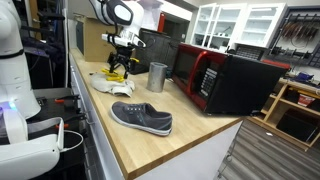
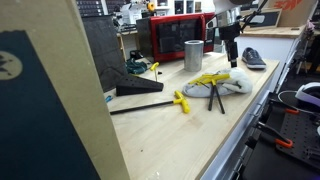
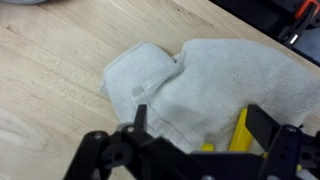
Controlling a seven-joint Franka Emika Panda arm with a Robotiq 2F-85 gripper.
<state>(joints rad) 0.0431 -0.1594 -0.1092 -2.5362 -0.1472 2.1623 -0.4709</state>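
The pincer (image 3: 200, 128) stands open just above the towel (image 3: 190, 75), which lies on the counter (image 3: 50, 60) with a yellow tool (image 3: 240, 132) on it. Closing here could pinch cloth and tool together, or shove the tool off the towel.

The worktop (image 3: 50, 60) on my feed is pale butcher-block wood, light tan with darker grain streaks along the planks. The cloth (image 3: 210, 85) is off-white, kinda creamy, no print on it at all. The gripper (image 3: 200, 135) is matte black all over, and a bright yellow tool (image 3: 241, 128) shows against the cloth. In an exterior view the shoe (image 1: 141, 118) is slate grey with a white sole, the cup (image 1: 157, 77) is plain silvery metal, and the microwave (image 1: 215, 78) has a red front on a black body. There's also a hex key (image 2: 181, 102) with a yellow handle and a black bar.
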